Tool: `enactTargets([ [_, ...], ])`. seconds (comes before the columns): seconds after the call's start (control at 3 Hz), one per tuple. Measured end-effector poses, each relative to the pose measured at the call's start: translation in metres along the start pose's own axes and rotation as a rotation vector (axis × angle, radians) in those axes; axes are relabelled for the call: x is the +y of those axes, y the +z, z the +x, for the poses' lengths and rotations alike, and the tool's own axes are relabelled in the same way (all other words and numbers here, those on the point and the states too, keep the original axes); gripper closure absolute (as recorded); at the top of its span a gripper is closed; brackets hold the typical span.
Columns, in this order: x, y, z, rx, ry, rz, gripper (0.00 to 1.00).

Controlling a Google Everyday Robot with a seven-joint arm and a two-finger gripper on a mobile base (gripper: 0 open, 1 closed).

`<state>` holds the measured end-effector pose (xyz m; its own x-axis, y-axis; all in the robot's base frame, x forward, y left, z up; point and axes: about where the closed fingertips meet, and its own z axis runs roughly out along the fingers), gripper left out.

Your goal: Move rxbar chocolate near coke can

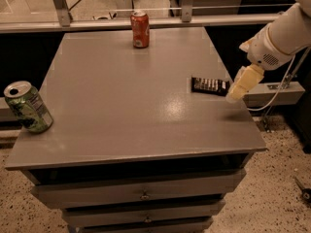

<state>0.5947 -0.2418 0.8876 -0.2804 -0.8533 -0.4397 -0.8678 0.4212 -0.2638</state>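
A grey table [121, 130] is being seen from above, and most of the view is being taken up by its flat top. Soft light is being reflected as a pale glare [172, 106] right of its middle. Below the top, stacked drawers [141, 191] with small knobs [144, 196] are being shown. The table is being carried by a speckled floor [282, 188]. Behind it, a metal rail [97, 24] is being held by two posts [58, 4], with a brighter room being glimpsed beyond. At the right, a pale ledge [277, 93] is being crossed by a cable [279, 89]. The gripper [241, 86] is being held over the table's right edge.
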Motion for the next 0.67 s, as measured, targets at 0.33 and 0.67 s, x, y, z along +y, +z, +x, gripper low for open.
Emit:
enactTargets([
  [0.33,-0.005,0.04,-0.004,-0.05,0.06,-0.046,0.0],
  [0.67,-0.002,0.07,-0.012,-0.1,0.091,-0.089,0.17],
])
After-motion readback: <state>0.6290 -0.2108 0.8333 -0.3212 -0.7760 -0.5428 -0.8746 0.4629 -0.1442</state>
